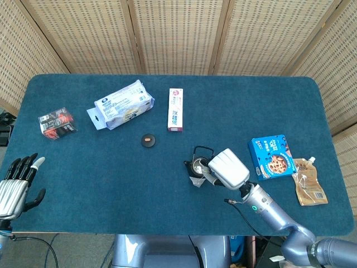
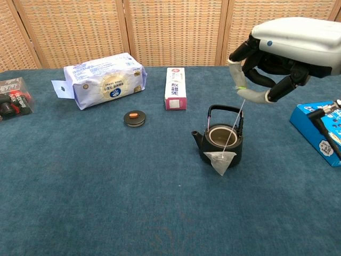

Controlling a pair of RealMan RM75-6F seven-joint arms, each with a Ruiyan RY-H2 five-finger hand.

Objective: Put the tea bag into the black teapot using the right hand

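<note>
Tea bag [image 2: 220, 160]: hangs by its string, pinched in raised right hand [image 2: 266, 80], against black teapot [image 2: 220, 143]'s front. Lid [image 2: 134, 118] lies apart, leaving pot open.

My head camera looks steeply down from high above the near edge of the table [image 1: 167, 190], far enough back to take in the whole blue top and the wicker screens [image 1: 178, 33] behind it. My chest camera sits low and close, facing across the table toward those same screens, so it catches only the middle stretch. Both views share my right hand [image 1: 227, 168] [image 2: 287, 50] and the black teapot [image 1: 196, 164] [image 2: 221, 145] just beneath and to its left. My left hand [image 1: 14, 187], far off to the left, shows only from the head.
</note>
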